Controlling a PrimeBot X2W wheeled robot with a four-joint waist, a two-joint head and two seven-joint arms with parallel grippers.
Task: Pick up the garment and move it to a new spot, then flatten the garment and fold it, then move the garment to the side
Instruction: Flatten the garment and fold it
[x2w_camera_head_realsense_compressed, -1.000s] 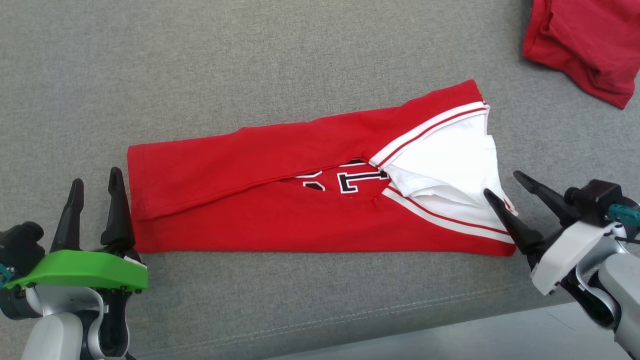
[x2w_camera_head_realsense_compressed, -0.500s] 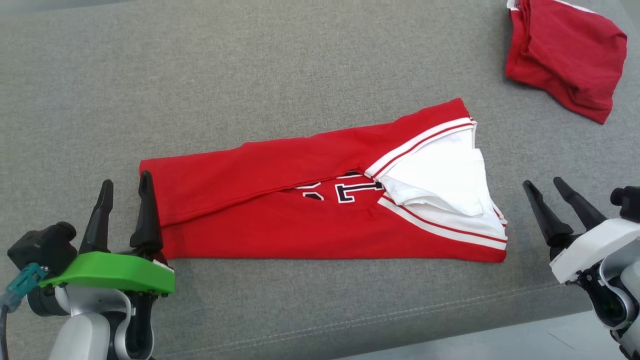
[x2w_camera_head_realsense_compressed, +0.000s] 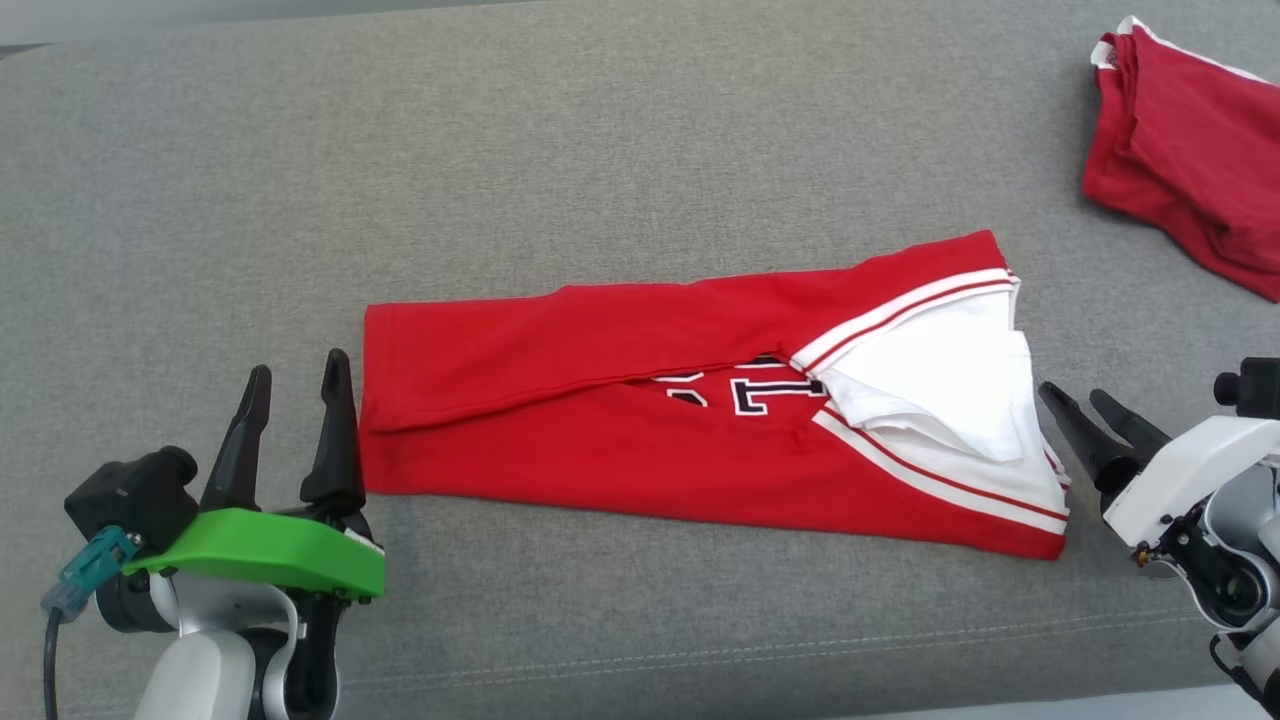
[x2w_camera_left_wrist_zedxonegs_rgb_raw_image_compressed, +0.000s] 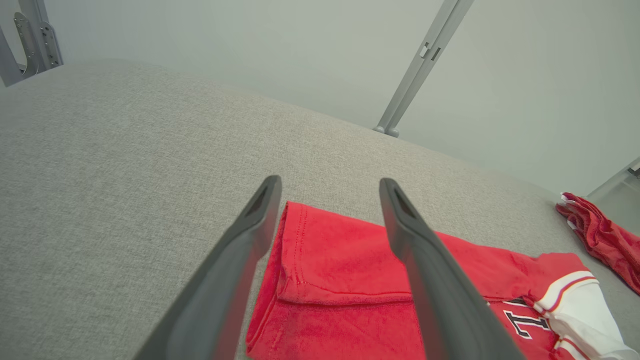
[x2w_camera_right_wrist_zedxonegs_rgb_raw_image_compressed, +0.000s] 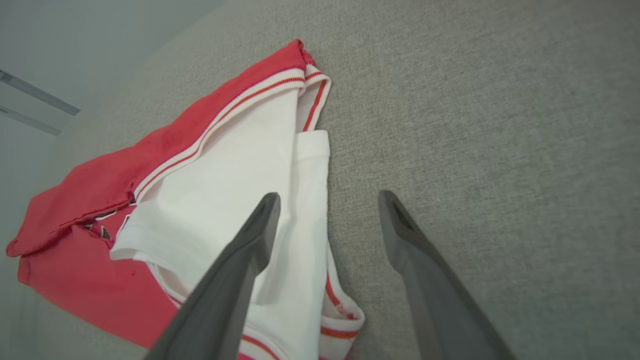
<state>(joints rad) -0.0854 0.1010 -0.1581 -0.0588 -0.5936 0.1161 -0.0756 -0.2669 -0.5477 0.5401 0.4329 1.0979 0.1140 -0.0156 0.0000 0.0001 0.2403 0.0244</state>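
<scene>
As I look down across it, cushion (x2w_camera_head_realsense_compressed: 640, 150): grey woven fabric under everything, with a stitched seam (x2w_camera_head_realsense_compressed: 700, 648) running along its near side
garment (x2w_camera_head_realsense_compressed: 560, 470): red, lying flat mid-cushion between my two grippers, folded lengthwise into a long band, the far flap lapped over the near one; it runs left to right, the right end slanting a little toward me
second red cloth (x2w_camera_head_realsense_compressed: 1190, 170): bunched at the far right of the cushion, well apart from the garment
white panel (x2w_camera_head_realsense_compressed: 930, 385): the garment's right end, edged with red-and-white stripes, a loose white fold lying on top
left gripper (x2w_camera_head_realsense_compressed: 300, 362): released, fingers spread wide, holding nothing; it stands just beside the garment's left hem, inner finger close against it, touching or not I cannot tell; in my left wrist view the folded hem corner shows between the two fingers
right gripper (x2w_camera_head_realsense_compressed: 1072, 390): released as well and empty, tips pointing at the striped right end, just beside it; in my right wrist view one finger crosses the white panel, the other bare cushion
green cover (x2w_camera_head_realsense_compressed: 260, 550): on my left wrist, behind the fingers
lettering (x2w_camera_head_realsense_compressed: 745, 392): dark with white outlines, peeping from the gap between the flaps, mostly hidden
</scene>
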